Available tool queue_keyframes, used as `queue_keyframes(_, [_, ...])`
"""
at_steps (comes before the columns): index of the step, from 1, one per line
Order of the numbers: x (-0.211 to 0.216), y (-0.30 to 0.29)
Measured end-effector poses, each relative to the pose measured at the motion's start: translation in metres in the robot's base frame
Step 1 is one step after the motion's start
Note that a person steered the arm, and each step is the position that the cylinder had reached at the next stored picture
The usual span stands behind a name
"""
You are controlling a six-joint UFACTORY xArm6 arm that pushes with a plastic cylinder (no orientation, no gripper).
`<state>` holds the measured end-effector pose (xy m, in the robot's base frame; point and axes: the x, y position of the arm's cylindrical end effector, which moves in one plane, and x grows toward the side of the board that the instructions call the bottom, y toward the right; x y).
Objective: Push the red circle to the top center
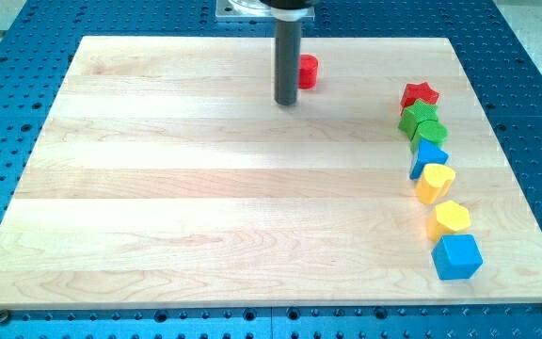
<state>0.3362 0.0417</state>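
The red circle (307, 72) is a small red cylinder near the view's top centre of the wooden board (205, 188). My tip (285, 103) is the lower end of the dark rod. It stands just left of the red circle and slightly below it. The rod hides the circle's left edge, so I cannot tell whether they touch.
A column of blocks runs down the view's right side: a red star (420, 94), a green star (418, 117), a green block (430, 132), a blue triangle-like block (428, 155), a yellow heart-like block (435, 181), a yellow hexagon (452, 217), a blue cube (456, 256).
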Motion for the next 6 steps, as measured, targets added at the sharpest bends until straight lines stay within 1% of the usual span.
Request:
queue_keyframes(1, [-0.032,0.018])
queue_keyframes(2, [-0.063,0.012])
queue_keyframes(3, [-0.032,0.052])
queue_keyframes(4, [-0.066,0.032])
queue_keyframes(5, [-0.083,0.019])
queue_keyframes(6, [-0.073,-0.026])
